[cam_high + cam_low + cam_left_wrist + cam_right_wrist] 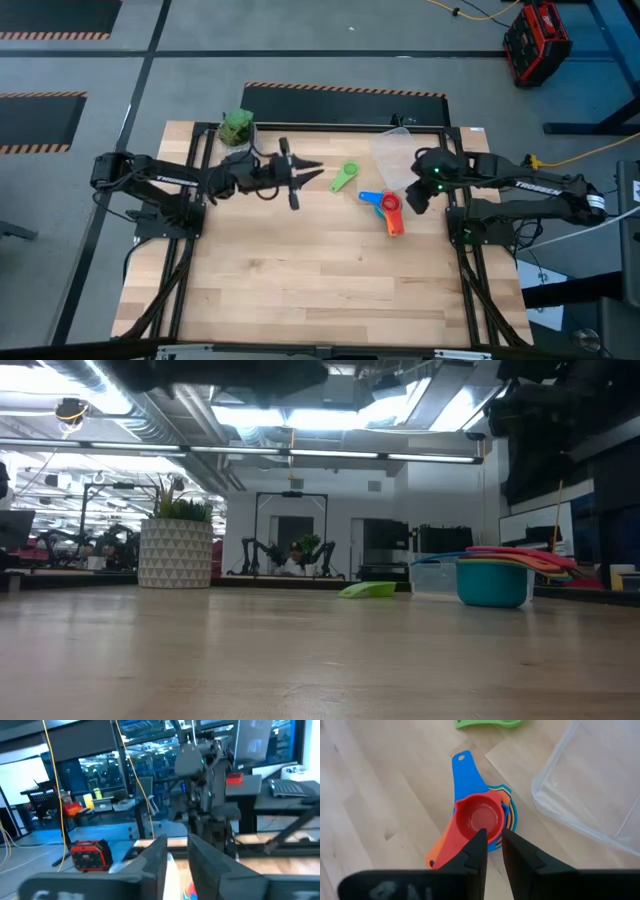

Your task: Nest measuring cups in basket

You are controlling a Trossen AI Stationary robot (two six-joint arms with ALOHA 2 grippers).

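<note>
Risk: green cup (345,178) stranded outside basket (393,152)
We hover right gripper (490,847), jaws nearly closed, empty, over nested stack (481,822); left gripper (177,857) slightly parted, empty; basket at two o'clock of stack

"TROSSEN" lettering on right arm (520,184)

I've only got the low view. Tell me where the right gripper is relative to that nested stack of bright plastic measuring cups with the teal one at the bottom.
Observer: The right gripper is directly over the stack, well above the red cup on top.
Operator: Now place the basket for me.
Observer: The clear plastic tub sits right next to the stack, towards the table's far edge. No cup shows in the part of it that I can see.
Operator: Report the left arm.
Observer: The left gripper is high in the air, well above the level of the loose green measuring cup, which lies on the table apart from the stack.
</note>
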